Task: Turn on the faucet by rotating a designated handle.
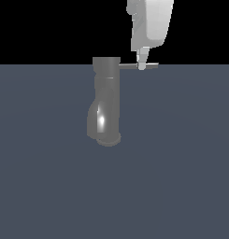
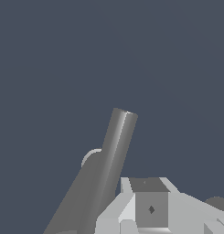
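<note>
The faucet [image 1: 106, 100] is a glossy grey upright cylinder with a bulging lower body and a round base, standing at mid-scene in the exterior view. The handle [image 1: 132, 66], a thin flat grey bar, sticks out from the faucet's top toward the exterior view's right. My gripper [image 1: 142, 64] comes down from above, and its white fingertips overlap the handle near its middle. The fingers line up one behind the other, so their spacing is hidden. In the wrist view a grey bar [image 2: 114, 151] runs close past one finger [image 2: 150, 205].
A flat blue-grey floor [image 1: 181, 163] spreads around the faucet. The white arm body [image 1: 151, 21] hangs above the handle's outer end.
</note>
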